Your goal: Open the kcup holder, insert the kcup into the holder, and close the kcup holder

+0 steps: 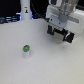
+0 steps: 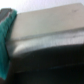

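The gripper hangs at the exterior view's far right, fingers seemingly apart with a beige, flat-faced object between them, though blur makes that uncertain. The kcup stands alone on the table, well apart to its near left. No holder can be made out, so finding its drawer front comes before grasping the pod.

The desk is a pale, plain white surface filling most of the exterior view. One kcup stands directly on it, toward the exterior view's left and in the middle depth, its green and dark round top facing up. At the back, left of centre, a tall white bottle-shaped post stands upright.
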Motion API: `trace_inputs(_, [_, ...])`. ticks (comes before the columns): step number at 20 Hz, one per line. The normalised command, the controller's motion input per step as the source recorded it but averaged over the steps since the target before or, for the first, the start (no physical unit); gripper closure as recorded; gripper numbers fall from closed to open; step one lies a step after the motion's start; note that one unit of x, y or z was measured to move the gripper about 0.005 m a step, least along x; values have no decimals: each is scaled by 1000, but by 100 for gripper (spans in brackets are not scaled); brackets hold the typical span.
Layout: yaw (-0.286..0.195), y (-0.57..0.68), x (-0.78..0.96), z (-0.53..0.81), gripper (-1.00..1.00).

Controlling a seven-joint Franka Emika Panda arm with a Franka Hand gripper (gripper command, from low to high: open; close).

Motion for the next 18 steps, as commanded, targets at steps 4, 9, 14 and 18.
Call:
trace_inputs(4, [-79, -441, 873, 118, 100])
trace_inputs(9, [-85, -430, 827, 146, 100])
trace_inputs(14, [-87, -150, 359, 240, -100])
trace_inputs(18, [-100, -93, 193, 331, -100])
